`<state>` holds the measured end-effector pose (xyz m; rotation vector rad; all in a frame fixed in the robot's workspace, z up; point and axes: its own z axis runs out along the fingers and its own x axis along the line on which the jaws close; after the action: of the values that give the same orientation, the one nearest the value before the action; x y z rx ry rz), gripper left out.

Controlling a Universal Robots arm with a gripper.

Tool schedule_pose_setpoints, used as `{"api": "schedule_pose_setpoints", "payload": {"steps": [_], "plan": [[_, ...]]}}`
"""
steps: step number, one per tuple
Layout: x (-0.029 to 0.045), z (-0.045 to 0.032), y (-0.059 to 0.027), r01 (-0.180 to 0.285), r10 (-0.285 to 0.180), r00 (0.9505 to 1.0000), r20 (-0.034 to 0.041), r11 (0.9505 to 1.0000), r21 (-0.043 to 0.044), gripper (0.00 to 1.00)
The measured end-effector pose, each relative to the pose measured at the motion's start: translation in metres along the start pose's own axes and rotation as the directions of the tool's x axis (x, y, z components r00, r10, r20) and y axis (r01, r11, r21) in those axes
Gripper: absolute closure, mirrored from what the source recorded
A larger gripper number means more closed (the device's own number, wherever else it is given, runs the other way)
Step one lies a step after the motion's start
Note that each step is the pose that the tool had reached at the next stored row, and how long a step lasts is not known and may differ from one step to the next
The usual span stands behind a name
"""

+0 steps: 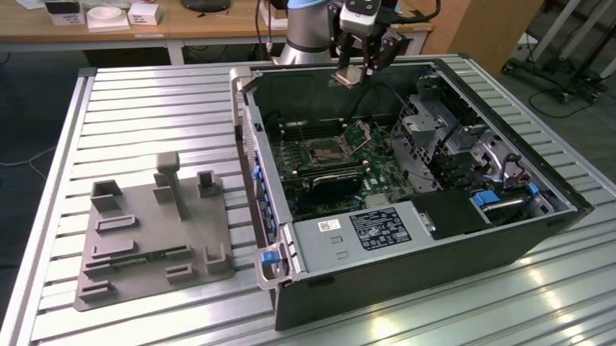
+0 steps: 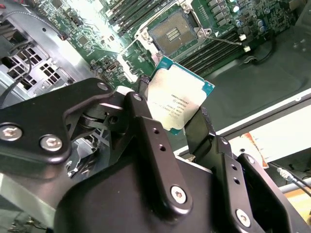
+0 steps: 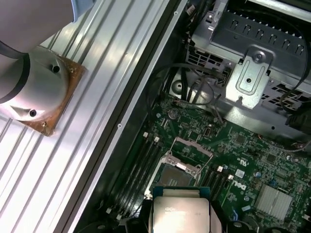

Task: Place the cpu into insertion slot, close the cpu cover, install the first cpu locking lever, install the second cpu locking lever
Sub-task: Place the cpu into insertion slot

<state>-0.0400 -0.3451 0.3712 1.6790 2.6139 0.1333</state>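
My gripper hangs above the far edge of the open computer case, shut on the cpu, a small square chip with a silvery top. In the second wrist view the cpu sits clamped between my two black fingers; its silvery top also fills the edge of the first wrist view. The insertion slot lies on the green board well below and nearer than the chip, its dark centre bare. The cpu cover stands swung open on the socket's right side.
The case's far wall runs just under the gripper. Black memory slots flank the socket. A drive cage and cables fill the exterior view's right of the case. A grey fixture plate lies on the slatted table.
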Motion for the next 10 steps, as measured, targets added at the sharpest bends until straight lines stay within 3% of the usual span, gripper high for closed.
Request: {"api": "schedule_pose_setpoints", "payload": {"steps": [10], "plan": [[0.0000, 0.0002, 0.0000, -0.048, 0.048, 0.9988, 0.0043, 0.9988, -0.0010, 0.46]]}}
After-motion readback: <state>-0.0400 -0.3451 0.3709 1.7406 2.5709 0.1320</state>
